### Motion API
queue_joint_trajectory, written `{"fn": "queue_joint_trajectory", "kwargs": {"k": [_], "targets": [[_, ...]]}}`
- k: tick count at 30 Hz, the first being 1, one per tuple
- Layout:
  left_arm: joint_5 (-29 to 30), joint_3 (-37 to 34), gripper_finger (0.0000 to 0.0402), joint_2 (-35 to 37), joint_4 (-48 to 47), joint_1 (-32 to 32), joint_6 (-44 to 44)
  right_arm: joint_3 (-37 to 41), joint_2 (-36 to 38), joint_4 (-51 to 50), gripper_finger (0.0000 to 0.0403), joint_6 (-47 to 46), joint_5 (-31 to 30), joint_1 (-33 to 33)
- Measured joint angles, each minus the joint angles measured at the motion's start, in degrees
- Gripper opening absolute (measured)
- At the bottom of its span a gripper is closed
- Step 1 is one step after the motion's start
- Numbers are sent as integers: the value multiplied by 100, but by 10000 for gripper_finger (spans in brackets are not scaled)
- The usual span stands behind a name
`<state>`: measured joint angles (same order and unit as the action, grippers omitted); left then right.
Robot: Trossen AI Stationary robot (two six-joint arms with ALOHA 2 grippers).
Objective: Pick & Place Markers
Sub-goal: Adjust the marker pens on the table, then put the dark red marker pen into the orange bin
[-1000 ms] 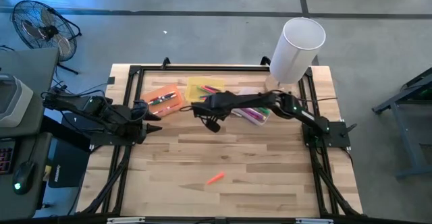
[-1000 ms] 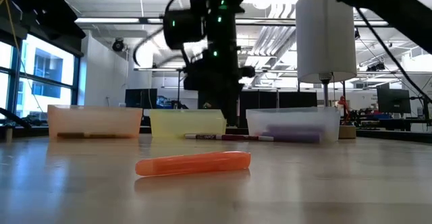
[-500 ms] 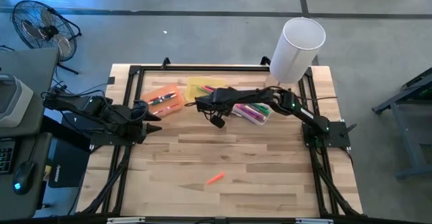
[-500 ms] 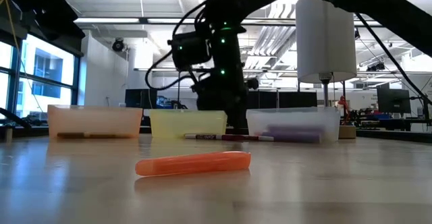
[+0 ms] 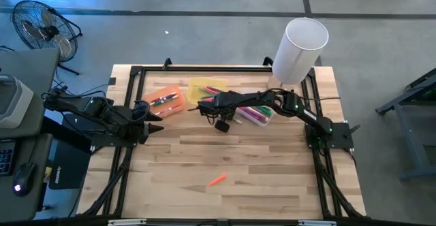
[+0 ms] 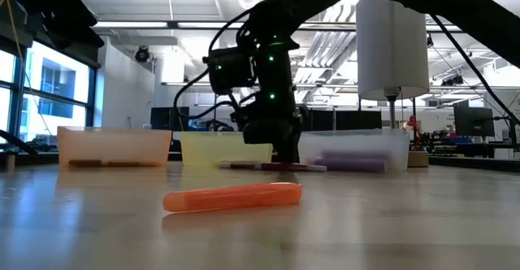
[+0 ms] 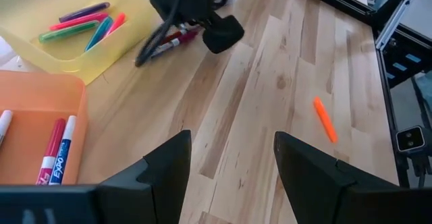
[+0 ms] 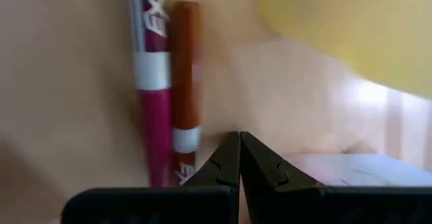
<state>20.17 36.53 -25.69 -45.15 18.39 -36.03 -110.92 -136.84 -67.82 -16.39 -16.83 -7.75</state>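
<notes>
An orange marker (image 5: 217, 180) lies alone on my near counter (image 5: 259, 165). Farther in, my right gripper (image 8: 239, 158), jaws closed and empty, sits low beside two markers (image 8: 169, 89) by the yellow bin (image 5: 204, 88). Left gripper (image 7: 229, 163) waits at the left edge, jaws open.

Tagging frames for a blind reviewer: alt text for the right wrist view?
The right gripper, jaws shut and empty, hangs close over the wooden table beside a magenta marker and a brown marker lying side by side; a yellow plastic bin is near.

Pale wood-plank table (image 5: 259, 158), glossy plastic markers (image 8: 172, 89), translucent plastic bins (image 6: 114, 146).
</notes>
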Motion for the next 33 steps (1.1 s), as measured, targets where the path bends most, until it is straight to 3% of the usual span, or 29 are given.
{"fn": "queue_joint_trajectory", "kwargs": {"k": [7,13,18,23,27,33], "targets": [[41,0,209,0,-2,0,-25,-89,162,281,0,223,740,343],[59,0,209,0,5,-1,-24,-89,529,248,0,-442,580,506],[62,0,209,-15,-2,0,-287,-89,933,540,0,-1137,935,627],[89,7,209,-307,-91,0,-591,-89,1182,646,0,-1374,726,814],[-95,9,209,-808,-350,0,-1365,-69,1193,555,0,-1442,898,999],[-860,9,209,-2112,-1318,0,-3473,231,1187,621,0,-1648,978,1329]]}}
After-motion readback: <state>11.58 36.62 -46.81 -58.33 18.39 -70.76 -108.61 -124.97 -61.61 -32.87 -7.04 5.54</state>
